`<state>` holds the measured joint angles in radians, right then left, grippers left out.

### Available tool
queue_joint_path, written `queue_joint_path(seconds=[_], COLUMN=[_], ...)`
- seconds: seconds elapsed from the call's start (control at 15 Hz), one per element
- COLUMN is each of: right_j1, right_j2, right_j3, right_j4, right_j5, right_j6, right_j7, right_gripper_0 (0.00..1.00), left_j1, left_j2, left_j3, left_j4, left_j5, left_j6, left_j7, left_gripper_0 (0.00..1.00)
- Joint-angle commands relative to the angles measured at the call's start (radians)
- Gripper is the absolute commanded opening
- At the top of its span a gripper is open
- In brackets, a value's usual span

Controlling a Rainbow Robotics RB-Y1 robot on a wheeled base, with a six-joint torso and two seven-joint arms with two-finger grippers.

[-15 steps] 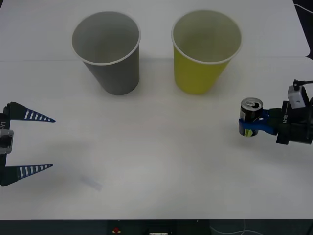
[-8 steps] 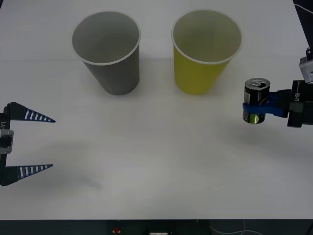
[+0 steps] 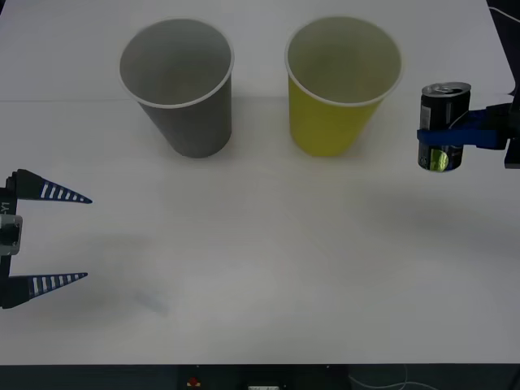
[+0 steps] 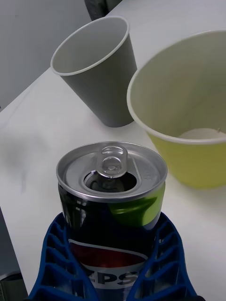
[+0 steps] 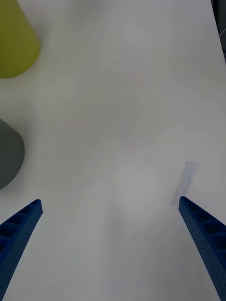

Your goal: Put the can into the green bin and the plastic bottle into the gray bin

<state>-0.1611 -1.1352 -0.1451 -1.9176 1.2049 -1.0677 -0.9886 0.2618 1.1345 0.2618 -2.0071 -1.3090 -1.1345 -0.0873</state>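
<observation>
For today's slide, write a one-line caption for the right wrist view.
Right gripper holds the small dark drink can upright beside the yellow-green paper cup, gray paper cup beyond.

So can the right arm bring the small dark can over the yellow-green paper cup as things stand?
Probably yes: the right gripper holds the small dark can lifted beside the yellow-green paper cup, with nothing between them.

Dark can (image 3: 441, 127) upright, lifted, right of green bin (image 3: 341, 81); gray bin (image 3: 180, 81) left.
</observation>
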Motion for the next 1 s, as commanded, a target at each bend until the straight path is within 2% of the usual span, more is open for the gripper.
queue_joint_path(seconds=[0.07, 0.2, 0.33, 0.6, 1.0], right_j1=[-0.092, -0.196, -0.314, -0.578, -0.808], right_j2=[-0.009, -0.009, -0.009, 0.006, 0.103], right_j3=[0.001, 0.019, 0.098, 0.305, 0.498], right_j4=[-0.02, -0.02, 0.003, 0.192, 0.394], right_j5=[0.094, 0.177, 0.24, 0.263, 0.446], right_j6=[-0.034, -0.086, -0.089, -0.089, -0.087], right_j7=[-0.151, -0.254, -0.3, -0.292, -0.286], right_gripper_0=[0.0, 0.0, 0.0, 0.0, 0.0], left_j1=[0.0, 0.0, 0.0, 0.0, 0.0], left_j2=[0.0, 0.0, 0.0, 0.0, 0.0], left_j3=[0.0, 0.0, 0.0, 0.0, 0.0], left_j4=[0.0, 0.0, 0.0, 0.0, 0.0], left_j5=[0.0, 0.0, 0.0, 0.0, 0.0], left_j6=[0.0, 0.0, 0.0, 0.0, 0.0], left_j7=[0.0, 0.0, 0.0, 0.0, 0.0], left_gripper_0=[1.0, 1.0, 1.0, 1.0, 1.0])
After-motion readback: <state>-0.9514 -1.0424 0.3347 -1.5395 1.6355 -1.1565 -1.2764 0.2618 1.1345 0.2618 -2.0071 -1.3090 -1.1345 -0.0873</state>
